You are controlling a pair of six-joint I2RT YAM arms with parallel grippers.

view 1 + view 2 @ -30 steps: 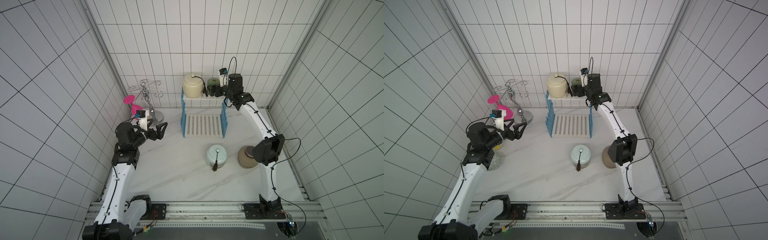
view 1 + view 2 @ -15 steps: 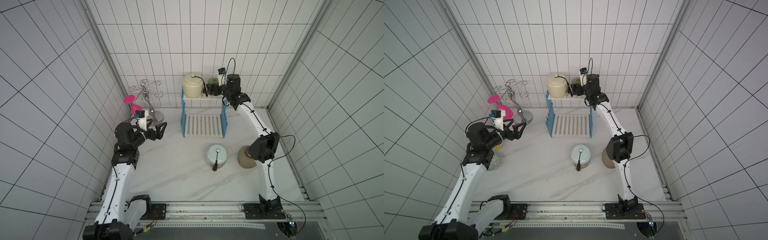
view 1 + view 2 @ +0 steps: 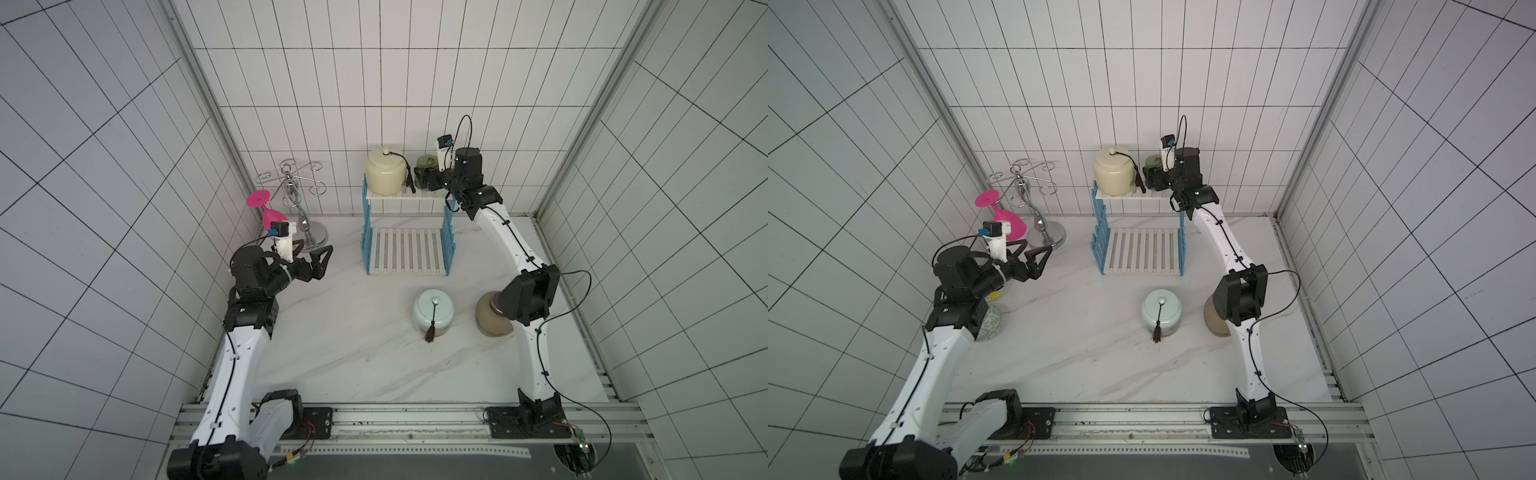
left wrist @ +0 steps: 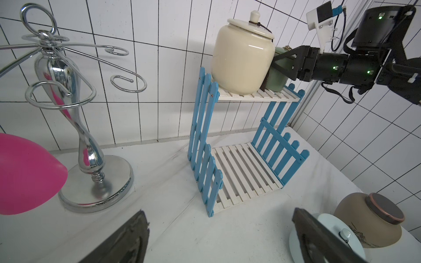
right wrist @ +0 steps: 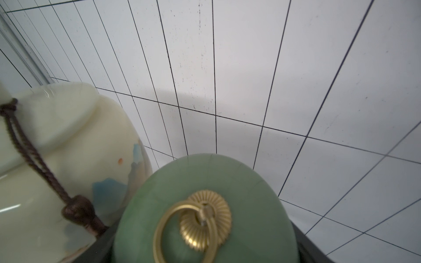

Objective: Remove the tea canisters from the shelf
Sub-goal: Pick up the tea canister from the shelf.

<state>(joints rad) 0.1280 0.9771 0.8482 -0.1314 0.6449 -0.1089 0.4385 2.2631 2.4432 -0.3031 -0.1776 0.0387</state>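
White marble-veined surface (image 3: pixel 332 353) fills the floor of a tiled booth, with both arm bases bolted to a rail at the near edge. Closest to that rail, two tea canisters stand upright on the bare surface, off the shelf: the pale blue canister (image 3: pixel 433 312), its dark tassel trailing toward the rail, and just beside it the tan canister (image 3: pixel 488 323), partly hidden behind the right arm's elbow. On the other side, a patterned bowl (image 3: pixel 990 326) sits under the left arm.

Farther in, the left end effector (image 3: pixel 313 249) hangs above the surface with its fingers spread wide and nothing between them. It points toward the shelf and is well apart from it.

Next comes the shelf (image 3: pixel 405 249), white slats between blue picket sides, its lower tier bare. To its left, a pink goblet (image 3: pixel 272 216) hangs tilted on a chrome stand (image 3: pixel 291 187).

Against the back wall, the upper tier carries the other two canisters. The cream canister (image 3: pixel 385 174) stands upright at the left, its dark tassel (image 3: pixel 409 183) hanging down between it and its neighbour. The green canister (image 3: pixel 424 161) stands at the right, on the slats, with a brass ring on its lid. The right end effector (image 3: pixel 420 176) reaches in level from the right. In the right wrist view a dark finger lies against each side of the green canister, clamping it.
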